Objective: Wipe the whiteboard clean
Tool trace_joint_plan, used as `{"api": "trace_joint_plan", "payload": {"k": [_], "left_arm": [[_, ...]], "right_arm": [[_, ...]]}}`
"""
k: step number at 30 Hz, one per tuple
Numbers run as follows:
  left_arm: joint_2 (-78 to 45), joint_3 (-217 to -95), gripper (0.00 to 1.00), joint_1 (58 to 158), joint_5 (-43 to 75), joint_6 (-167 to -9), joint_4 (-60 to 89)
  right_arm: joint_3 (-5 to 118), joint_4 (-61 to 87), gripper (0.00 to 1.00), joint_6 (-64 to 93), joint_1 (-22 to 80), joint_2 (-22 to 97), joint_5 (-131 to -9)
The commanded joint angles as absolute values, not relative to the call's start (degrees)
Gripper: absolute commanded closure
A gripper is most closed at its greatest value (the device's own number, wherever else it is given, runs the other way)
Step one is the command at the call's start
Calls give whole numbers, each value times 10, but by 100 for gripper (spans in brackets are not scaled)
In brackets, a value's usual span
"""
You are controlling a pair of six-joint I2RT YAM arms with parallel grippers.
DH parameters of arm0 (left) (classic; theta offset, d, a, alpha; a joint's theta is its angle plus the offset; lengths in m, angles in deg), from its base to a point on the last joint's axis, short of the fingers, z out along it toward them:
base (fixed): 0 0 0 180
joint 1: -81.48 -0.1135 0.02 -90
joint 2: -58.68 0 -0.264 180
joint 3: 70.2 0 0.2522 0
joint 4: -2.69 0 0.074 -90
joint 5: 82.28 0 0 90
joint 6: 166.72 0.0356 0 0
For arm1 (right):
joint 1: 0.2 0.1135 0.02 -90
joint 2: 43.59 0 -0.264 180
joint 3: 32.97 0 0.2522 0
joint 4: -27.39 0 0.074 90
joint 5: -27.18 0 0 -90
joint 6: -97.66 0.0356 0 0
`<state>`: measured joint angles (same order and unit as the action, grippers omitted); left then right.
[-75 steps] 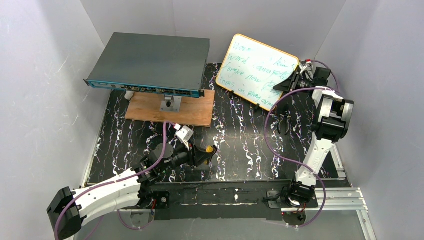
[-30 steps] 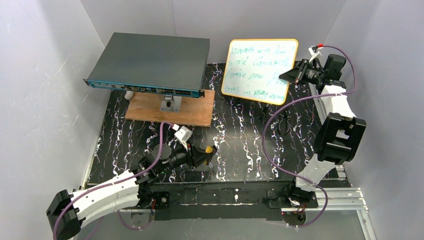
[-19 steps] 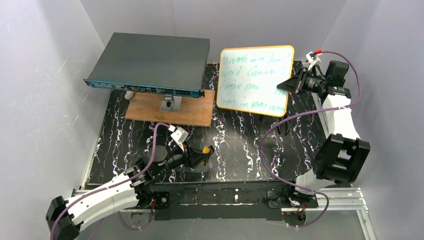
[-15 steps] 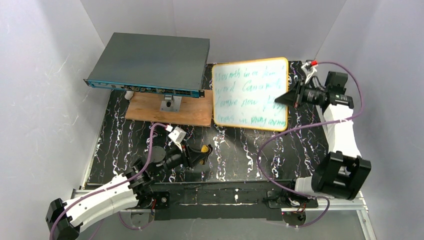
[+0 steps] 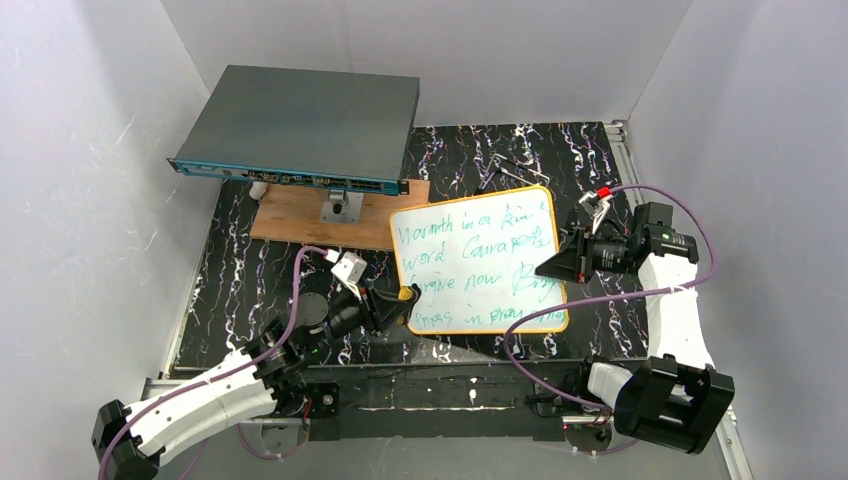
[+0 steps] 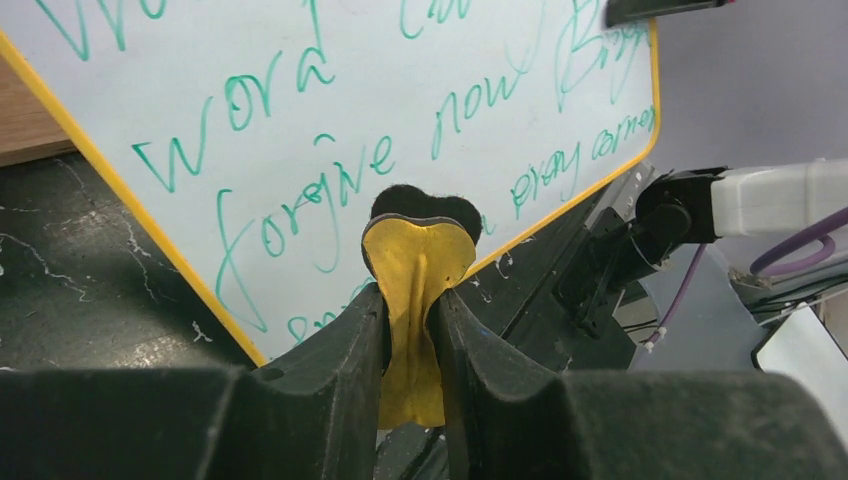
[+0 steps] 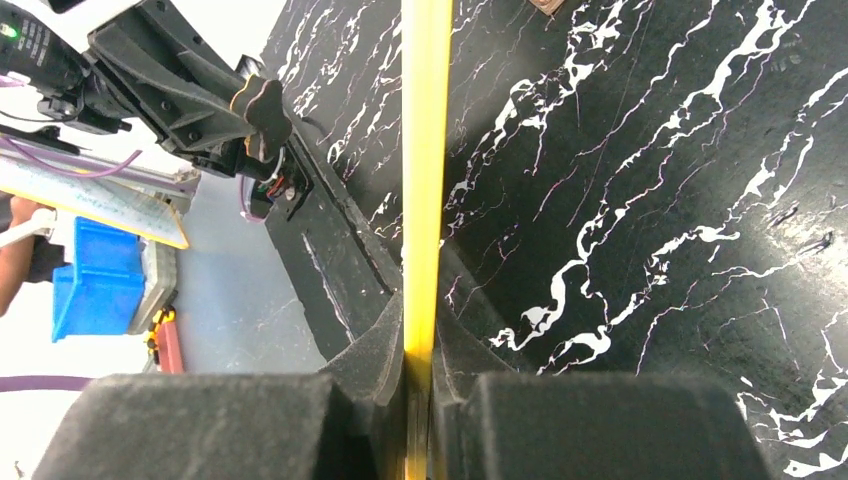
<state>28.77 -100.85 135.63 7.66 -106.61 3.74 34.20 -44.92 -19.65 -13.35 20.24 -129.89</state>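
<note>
The whiteboard has a yellow frame and green handwriting. It is held tilted over the middle of the black mat. My right gripper is shut on its right edge, and the right wrist view shows that yellow edge pinched between the jaws of the gripper. My left gripper is shut on a yellow eraser with a black felt face. The felt sits at the board's lower left corner, over the writing; whether it touches I cannot tell.
A large dark-grey flat box stands at the back left, held up on a metal stand above a brown wooden board. Small metal tools lie at the back of the mat. Grey walls close in three sides, and a metal rail runs along the front.
The right arm has carried the whiteboard from the back of the mat forward to the middle. The left arm has barely moved; its eraser is now at the board's lower left corner.
</note>
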Motion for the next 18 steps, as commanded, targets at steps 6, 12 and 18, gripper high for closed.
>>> {"api": "trace_joint_plan", "payload": {"k": [6,12,18], "left_arm": [[294,-1059,100,1354,13,-1045,105],[284,-1075,100,1354,-17,-1039,119],[290,-1070,100,1354,-51,-1052,119]], "right_arm": [[371,-534,99,-351,-140,205,-1315],[414,-596,99,-422,-140,227,-1282],[414,-627,99,-488,-141,221,-1243]]}}
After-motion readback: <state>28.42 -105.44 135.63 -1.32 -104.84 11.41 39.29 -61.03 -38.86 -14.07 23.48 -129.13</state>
